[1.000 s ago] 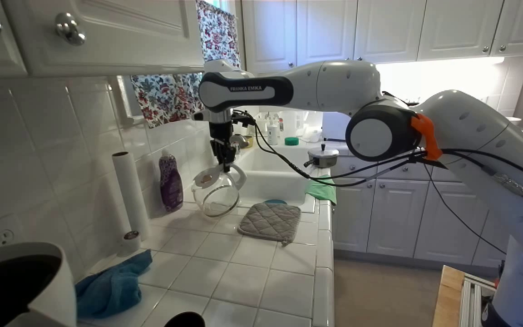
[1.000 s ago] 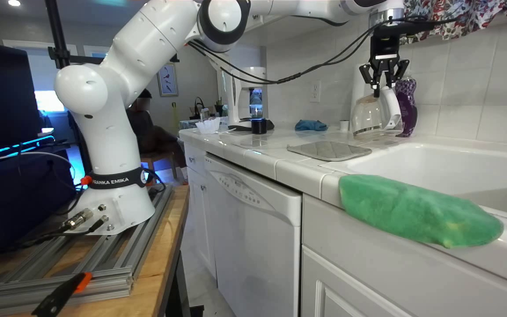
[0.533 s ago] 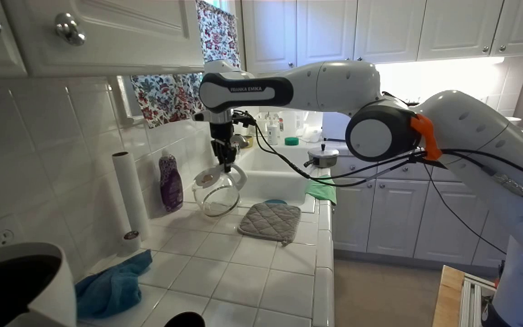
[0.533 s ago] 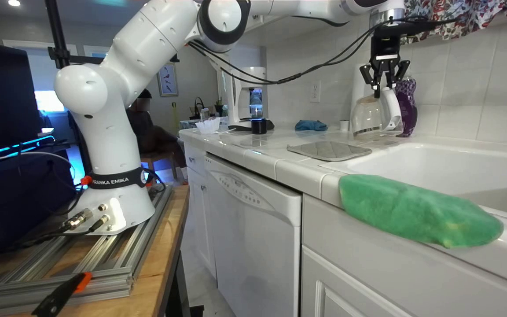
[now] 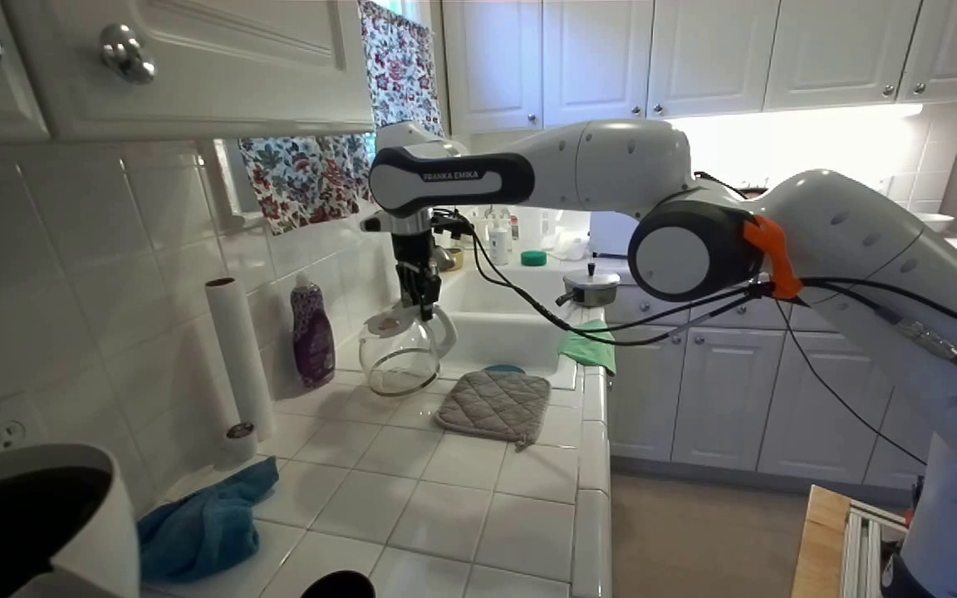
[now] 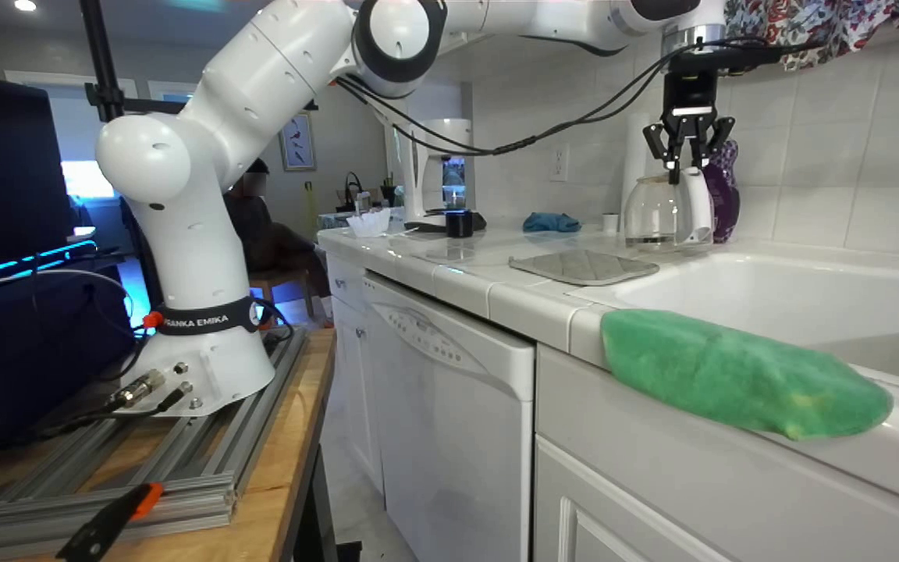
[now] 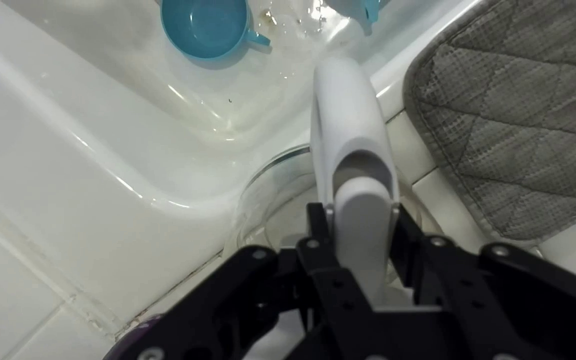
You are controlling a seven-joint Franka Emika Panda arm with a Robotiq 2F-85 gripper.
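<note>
My gripper [image 7: 360, 215] points down and is closed around the white handle [image 7: 349, 100] of a clear glass carafe, its black fingers on either side of the handle's top. In both exterior views the carafe [image 5: 399, 361] stands nearly upright low over the tiled counter, by the corner of the sink; whether its base touches the tiles I cannot tell. The wrist view shows part of the carafe's glass [image 7: 278, 185] under the handle, the rest being hidden by the gripper. A grey quilted pad [image 5: 495, 404] lies beside it on the counter.
A purple bottle [image 5: 312, 334] and a white paper roll [image 5: 240, 353] stand along the tiled wall. The white sink [image 7: 133, 145] holds a blue cup [image 7: 205, 27]. Nearer lie a blue cloth [image 5: 208, 523] and a white appliance [image 5: 117, 531]. A green cloth [image 6: 738, 375] hangs over the sink's front edge.
In the last half second the arm has come down a little, and the carafe has swung from tilted to nearly upright. Before that, nothing visibly moved. The grip on the handle stays the same.
</note>
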